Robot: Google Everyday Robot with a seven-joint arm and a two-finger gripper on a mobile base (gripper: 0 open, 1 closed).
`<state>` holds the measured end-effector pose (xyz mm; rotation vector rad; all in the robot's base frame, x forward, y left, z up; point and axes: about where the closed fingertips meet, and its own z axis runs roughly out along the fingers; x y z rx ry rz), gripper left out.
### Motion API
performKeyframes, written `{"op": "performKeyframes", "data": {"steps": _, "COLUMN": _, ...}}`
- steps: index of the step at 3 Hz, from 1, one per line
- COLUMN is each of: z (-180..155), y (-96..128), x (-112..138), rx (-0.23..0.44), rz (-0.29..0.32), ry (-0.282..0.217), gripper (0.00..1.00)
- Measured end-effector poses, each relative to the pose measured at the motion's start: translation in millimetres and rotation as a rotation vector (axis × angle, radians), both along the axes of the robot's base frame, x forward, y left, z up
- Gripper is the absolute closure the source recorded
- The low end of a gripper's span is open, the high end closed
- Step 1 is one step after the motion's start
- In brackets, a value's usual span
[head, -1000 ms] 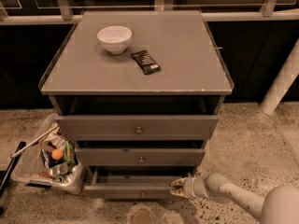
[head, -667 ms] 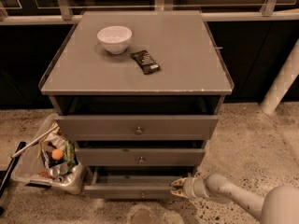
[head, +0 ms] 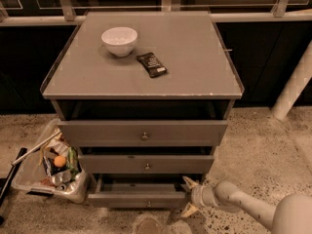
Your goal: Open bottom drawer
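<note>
Tool: the tool (head: 188,196) sits low at the near right of the cabinet, just above the floor. Its two pale fingers are spread apart, one above and one below.
Arm: the arm (head: 243,206) comes in from the near right corner, so the tool points left toward the cabinet.
Key relation: the bottom drawer (head: 131,199) lies directly left of the tool. Its long axis runs left to right, and its slide runs from far to near. The pull therefore has to go toward the near side, across the way the tool points.
Contact: the spread fingers bracket the right end of the drawer front. Whether they actually press on it cannot be told.
Bottom drawer: lowest of three grey fronts, already standing a little nearer than the fronts above, with a dark gap and a shallow tray showing behind it. Its small knob (head: 149,204) is at mid-front, well left of the tool.
Progress: judged partly open, with more travel likely left.
Risk: pulling at one end could skew the drawer on its runners.
Above: the middle drawer (head: 146,164) and top drawer (head: 144,132) are set progressively farther back.
Bench: the grey bench (head: 195,57) carries a white bowl (head: 119,40) with a dark packet (head: 151,64) just to its right.
Left floor: a clear bin (head: 29,182) of litter stands beside the cabinet, well apart from the tool.
</note>
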<state>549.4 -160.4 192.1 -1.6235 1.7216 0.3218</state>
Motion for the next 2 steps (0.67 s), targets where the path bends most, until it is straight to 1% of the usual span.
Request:
{"op": "performKeyframes", "data": {"steps": 1, "z": -6, "y": 5, "x": 2, "rx": 0.006, "rz": 0.006, "ry": 0.008, "gripper": 0.00}}
{"op": "performKeyframes", "data": {"steps": 2, "z": -22, "y": 11, "x": 3, "rx": 0.001, "rz": 0.017, "ry": 0.030, "gripper": 0.00}}
